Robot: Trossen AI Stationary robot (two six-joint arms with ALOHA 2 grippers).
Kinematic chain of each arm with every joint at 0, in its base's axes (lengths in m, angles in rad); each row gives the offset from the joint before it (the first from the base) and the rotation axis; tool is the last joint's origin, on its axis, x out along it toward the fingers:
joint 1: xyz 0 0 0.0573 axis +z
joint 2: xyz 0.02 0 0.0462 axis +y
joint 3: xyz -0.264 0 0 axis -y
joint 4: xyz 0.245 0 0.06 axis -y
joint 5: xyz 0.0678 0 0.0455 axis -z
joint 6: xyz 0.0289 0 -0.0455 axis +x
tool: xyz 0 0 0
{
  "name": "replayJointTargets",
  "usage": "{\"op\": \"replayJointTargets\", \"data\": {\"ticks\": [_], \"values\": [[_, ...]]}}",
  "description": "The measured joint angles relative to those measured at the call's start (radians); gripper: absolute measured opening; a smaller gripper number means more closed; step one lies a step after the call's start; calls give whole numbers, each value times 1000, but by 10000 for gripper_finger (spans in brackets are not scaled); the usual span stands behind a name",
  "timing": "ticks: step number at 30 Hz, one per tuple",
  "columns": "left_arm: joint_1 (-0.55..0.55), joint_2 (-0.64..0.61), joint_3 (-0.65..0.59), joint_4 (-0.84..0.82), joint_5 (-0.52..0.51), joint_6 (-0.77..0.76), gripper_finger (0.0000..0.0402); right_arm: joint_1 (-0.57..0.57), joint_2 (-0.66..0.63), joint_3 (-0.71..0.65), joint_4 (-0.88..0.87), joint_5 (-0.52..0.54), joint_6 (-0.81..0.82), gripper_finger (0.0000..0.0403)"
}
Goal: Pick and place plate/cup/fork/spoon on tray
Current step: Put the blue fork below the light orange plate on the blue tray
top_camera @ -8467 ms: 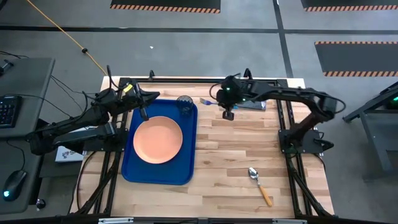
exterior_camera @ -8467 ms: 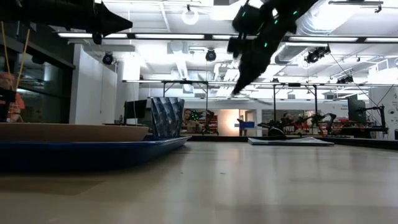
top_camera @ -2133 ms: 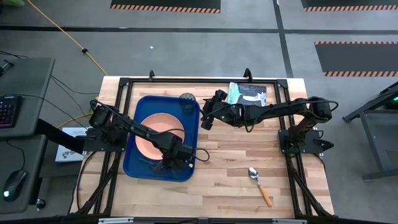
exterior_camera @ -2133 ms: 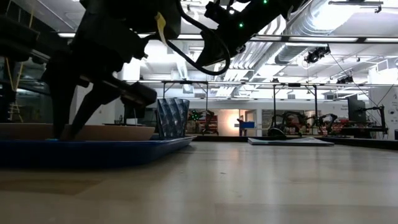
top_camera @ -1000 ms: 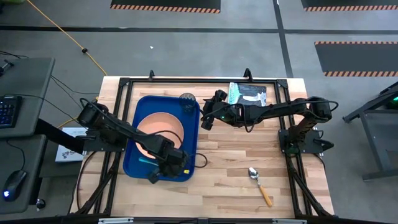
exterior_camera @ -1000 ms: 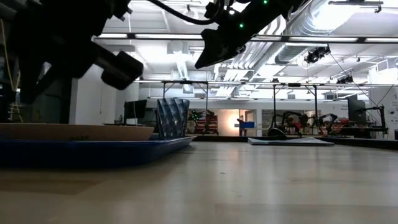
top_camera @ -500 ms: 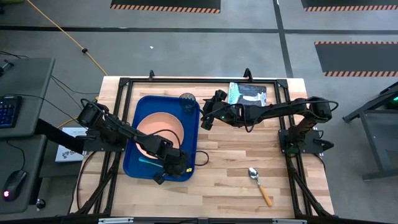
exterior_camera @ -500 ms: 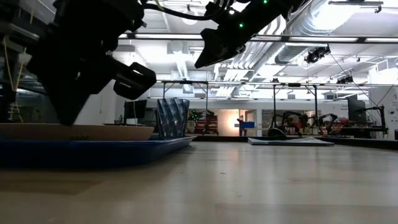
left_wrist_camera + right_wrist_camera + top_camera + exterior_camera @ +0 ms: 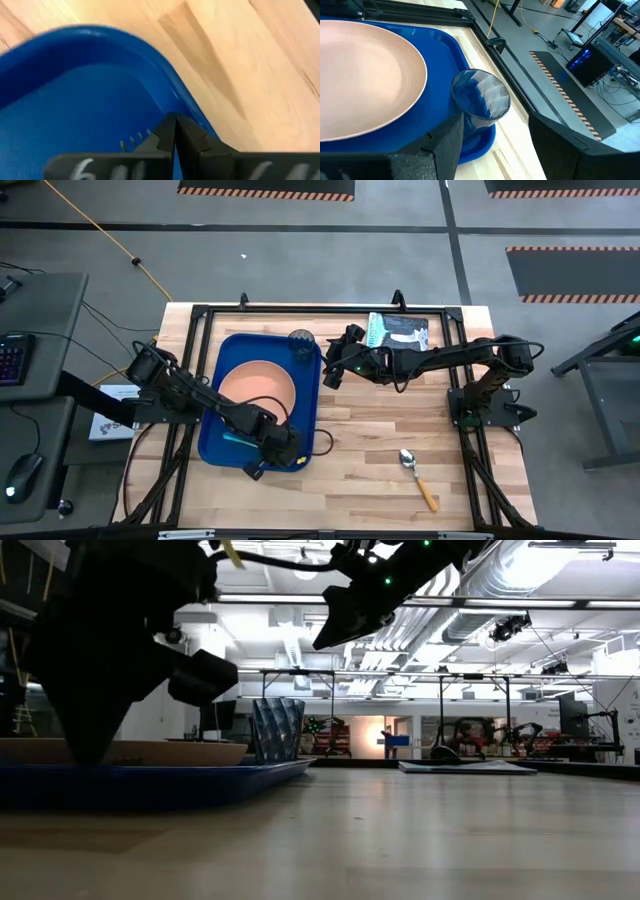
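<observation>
Blue fork (image 9: 236, 439) on tray (image 9: 222, 355), overhead and left wrist views

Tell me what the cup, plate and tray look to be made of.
The cup looks like see-through smoky plastic, possibly glass: faceted walls show the blue behind. The plate seems matte peach plastic, evenly coloured with a soft sheen. The tray appears to be glossy moulded blue plastic, its rounded rim catching highlights.

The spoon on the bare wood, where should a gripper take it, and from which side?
Probably from straight above, at the orange-yellow handle of the spoon. It lies flat and alone on the table, so the fingers can close across the slim handle. The rounded metal bowl looks harder to pinch.
</observation>
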Motion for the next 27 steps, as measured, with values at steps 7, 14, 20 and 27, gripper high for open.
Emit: {"op": "replayJointTargets", "data": {"ticks": [7,14,20,27], "values": [[0,15,0,-20,-60,7,0,0,0,0,0,0,0,216],[3,15,0,-22,-103,25,0,0,0,0,3,0,0,216],[3,15,0,-26,-163,37,0,0,0,0,3,0,0,216],[24,15,0,-29,-167,46,0,0,0,0,4,0,0,216]]}}
